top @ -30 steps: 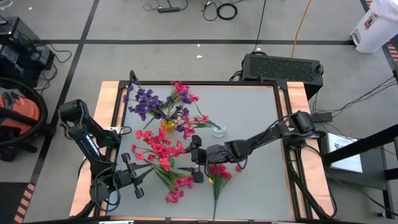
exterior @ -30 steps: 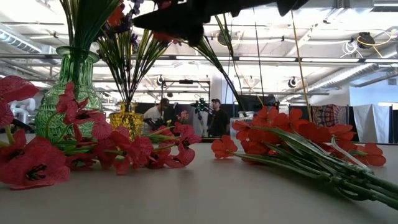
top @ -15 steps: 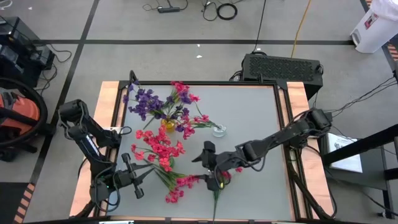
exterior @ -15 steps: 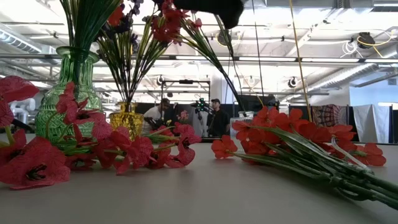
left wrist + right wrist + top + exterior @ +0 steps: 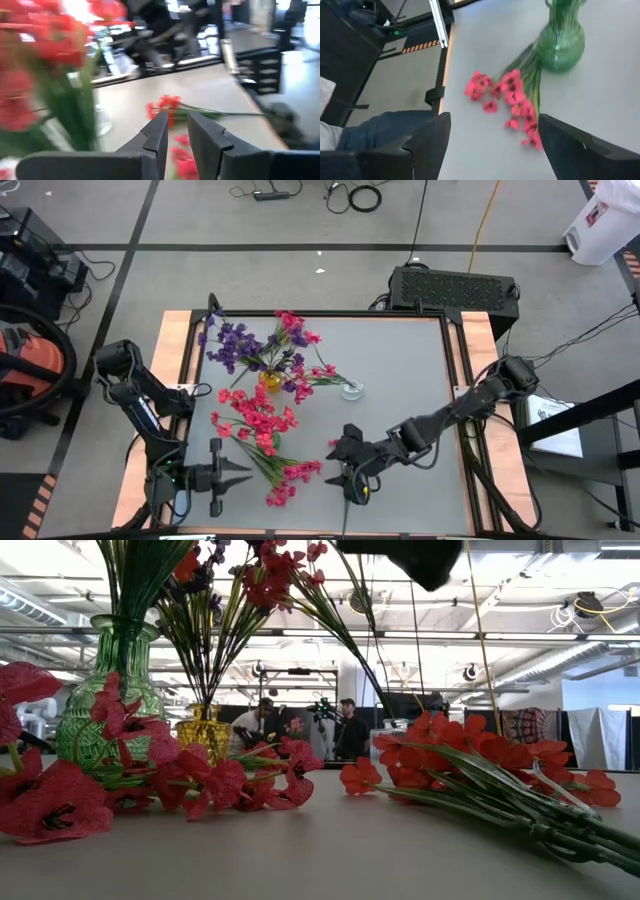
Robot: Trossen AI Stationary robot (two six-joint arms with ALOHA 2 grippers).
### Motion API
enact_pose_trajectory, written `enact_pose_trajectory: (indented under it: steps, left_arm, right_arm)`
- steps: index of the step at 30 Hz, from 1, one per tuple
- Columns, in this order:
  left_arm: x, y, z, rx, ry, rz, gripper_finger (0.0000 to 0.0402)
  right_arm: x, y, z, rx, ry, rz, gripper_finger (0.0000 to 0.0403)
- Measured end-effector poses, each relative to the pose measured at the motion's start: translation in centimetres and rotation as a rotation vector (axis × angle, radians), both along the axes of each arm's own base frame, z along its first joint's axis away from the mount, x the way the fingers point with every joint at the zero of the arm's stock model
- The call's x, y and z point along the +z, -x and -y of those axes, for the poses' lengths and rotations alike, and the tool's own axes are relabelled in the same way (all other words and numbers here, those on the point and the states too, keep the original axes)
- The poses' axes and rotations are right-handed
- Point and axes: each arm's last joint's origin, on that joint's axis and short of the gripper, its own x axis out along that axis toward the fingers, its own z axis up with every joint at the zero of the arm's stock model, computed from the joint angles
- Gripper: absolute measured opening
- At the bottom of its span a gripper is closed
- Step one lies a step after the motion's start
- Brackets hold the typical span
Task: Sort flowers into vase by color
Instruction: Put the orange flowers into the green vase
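Pink-red sprigs point(image 5: 255, 418) stand in a green vase point(image 5: 110, 690). Purple sprigs point(image 5: 232, 342) stand in a yellow vase point(image 5: 268, 379). Loose pink-red sprigs point(image 5: 288, 476) lie on the table near its front edge and also show in the right wrist view point(image 5: 507, 102). One more pink-red sprig point(image 5: 480, 775) lies with its stem point(image 5: 346, 508) toward the near edge. My right gripper point(image 5: 339, 464) hangs wide open above that sprig's blossoms and touches nothing point(image 5: 502, 145). My left gripper point(image 5: 238, 473) hovers at the table's near left, open by a narrow gap and empty point(image 5: 177, 127).
A small clear vase point(image 5: 352, 390) stands at mid-table, right of the yellow one. The table's right half point(image 5: 420, 370) is bare grey. Wooden rails point(image 5: 170, 380) border both sides. People stand in the room far behind the table point(image 5: 345, 725).
My right gripper has drawn away from the vases toward the table's near edge and a little to the right, and now hangs over the lone sprig. In the low view, pink-red blossoms that it covered now show above the yellow vase. My left gripper has turned about its own axis.
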Motion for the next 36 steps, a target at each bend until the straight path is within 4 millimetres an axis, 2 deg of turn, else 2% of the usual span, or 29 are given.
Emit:
enact_pose_trajectory:
  steps: [7, 22, 26, 30, 36]
  left_arm:
    - [-0.2, 0.0, 0.6, -0.207, 0.019, -0.047, 0.0082]
    - [-0.6, 0.1, 0.5, -0.201, -0.025, -0.073, 0.0082]
    - [-0.6, 0.1, 0.5, -0.196, 0.051, -0.078, 0.0082]
    - [-1.0, 0.1, 0.5, -0.228, 0.134, -0.117, 0.0082]
    - [-1.7, 0.3, 0.4, -0.226, 0.209, -0.182, 0.0082]
  right_arm:
    - [-0.6, 1.0, -0.9, -0.076, -0.11, -0.105, 0.0292]
    - [-1.6, 3.3, -3.1, -0.357, -0.22, -0.176, 0.0292]
    - [-2.8, 3.5, -4.0, -0.415, -0.249, -0.196, 0.0292]
    - [-5.2, 3.2, -5.1, -0.472, -0.294, -0.258, 0.0292]
    - [-7.5, 2.9, -5.5, -0.549, -0.347, -0.326, 0.0292]
